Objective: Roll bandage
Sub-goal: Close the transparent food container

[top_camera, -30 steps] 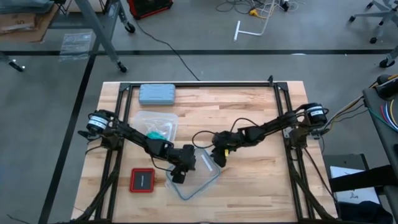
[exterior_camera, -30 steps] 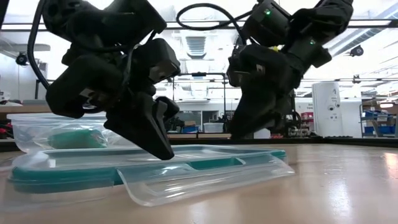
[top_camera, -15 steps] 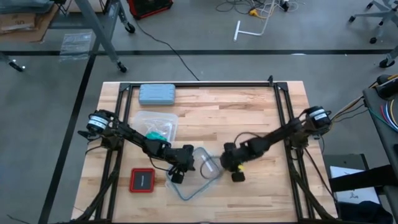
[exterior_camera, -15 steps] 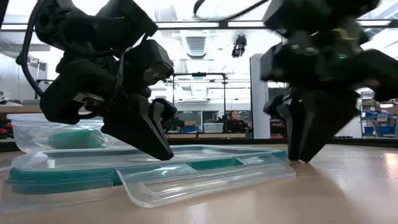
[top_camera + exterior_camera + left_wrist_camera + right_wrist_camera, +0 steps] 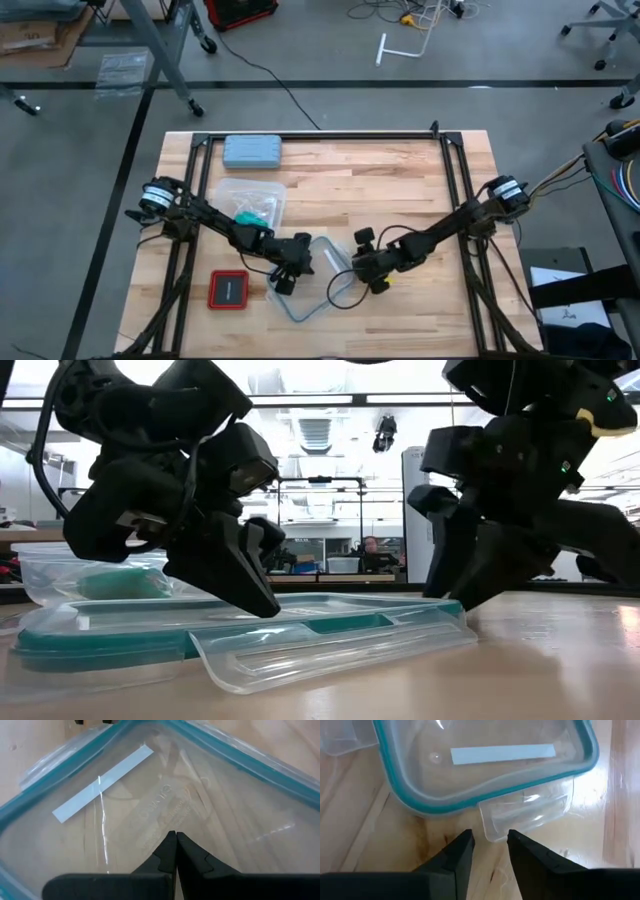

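The left gripper [image 5: 176,842], fingers pressed together, is pressing on the clear teal-rimmed lid [image 5: 318,282], the right gripper [image 5: 490,840] is hovering slightly parted at its latch tab [image 5: 527,812], and the soft teal bandage [image 5: 247,215] is apparently lying in the clear tub [image 5: 228,192].

Wooden counter [image 5: 400,180]: grey-blue hard rectangular case [image 5: 252,151] at the far left. Nearer, the clear plastic tub [image 5: 250,203], with the teal-green cloth bandage [image 5: 247,216] in it. Clear teal-rimmed plastic lid [image 5: 322,283] at the near middle, between left gripper [image 5: 285,283] and right gripper [image 5: 366,279]. Red-framed black square pad [image 5: 229,290] left of the lid.
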Robot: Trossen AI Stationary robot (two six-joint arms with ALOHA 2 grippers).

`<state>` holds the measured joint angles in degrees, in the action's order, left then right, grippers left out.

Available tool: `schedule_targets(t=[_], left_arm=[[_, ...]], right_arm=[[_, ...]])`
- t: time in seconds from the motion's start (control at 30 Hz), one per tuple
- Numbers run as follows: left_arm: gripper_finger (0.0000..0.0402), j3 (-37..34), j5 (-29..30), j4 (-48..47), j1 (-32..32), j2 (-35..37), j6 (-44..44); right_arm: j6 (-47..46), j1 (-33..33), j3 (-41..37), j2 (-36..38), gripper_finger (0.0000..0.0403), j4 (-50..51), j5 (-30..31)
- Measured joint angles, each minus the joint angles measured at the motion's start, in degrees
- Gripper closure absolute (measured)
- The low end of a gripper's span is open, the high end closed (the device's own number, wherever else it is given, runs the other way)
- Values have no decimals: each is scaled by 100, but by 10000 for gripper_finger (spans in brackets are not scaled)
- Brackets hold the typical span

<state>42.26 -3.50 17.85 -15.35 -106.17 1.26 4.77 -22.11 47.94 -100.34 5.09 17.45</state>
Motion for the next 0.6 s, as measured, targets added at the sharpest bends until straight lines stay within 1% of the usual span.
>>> schedule_targets(t=[0.17, 0.37, 0.5, 0.6], left_arm=[[401, -10, -3, 61, 4, -4, -211], [401, -17, -39, 68, 13, -4, -221], [402, -17, -74, 70, 13, -2, -223], [402, -15, -89, 70, 29, -2, -223]], right_arm=[[380, 25, 2, -160, 258, -267, 35], [777, 119, 9, -435, 229, -729, 94], [890, 164, 97, -598, 225, -798, 97], [1012, 179, 116, -615, 238, -837, 70]])
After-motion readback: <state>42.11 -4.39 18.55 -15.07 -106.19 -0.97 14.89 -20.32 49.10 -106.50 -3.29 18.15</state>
